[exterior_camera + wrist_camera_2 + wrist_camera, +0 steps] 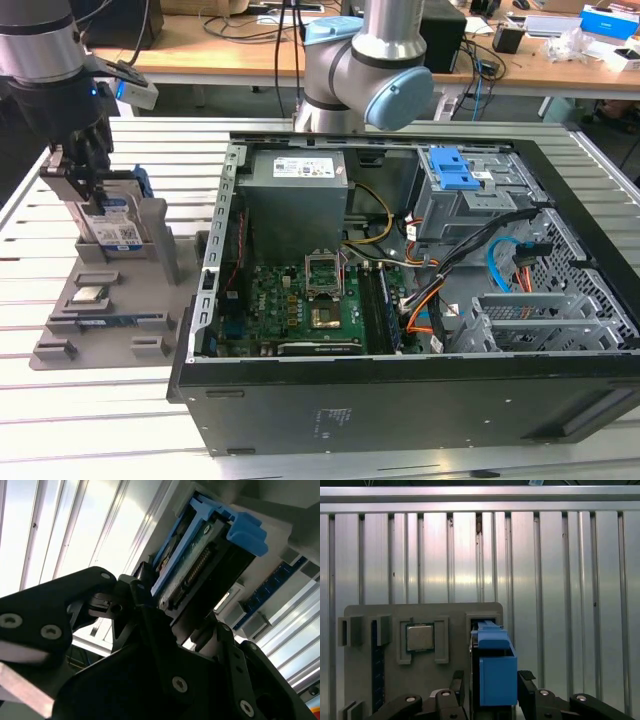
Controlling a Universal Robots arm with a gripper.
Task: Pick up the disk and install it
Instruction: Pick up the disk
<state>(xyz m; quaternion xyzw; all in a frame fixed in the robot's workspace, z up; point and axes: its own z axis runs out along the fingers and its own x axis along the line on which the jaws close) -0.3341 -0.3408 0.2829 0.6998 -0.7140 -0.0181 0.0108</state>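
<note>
While upright in gray holder [105,322], disk [122,228] looks silver, blue-edged, white-labelled.

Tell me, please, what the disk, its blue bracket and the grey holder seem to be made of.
The disk: silvery casing, likely metal, under a paper-like white-and-blue label. Its bracket: blue plastic by its even colour, matte sheen and moulded tabs. The holder: matte grey, uniform, probably plastic, though painted metal can't be excluded.
</note>
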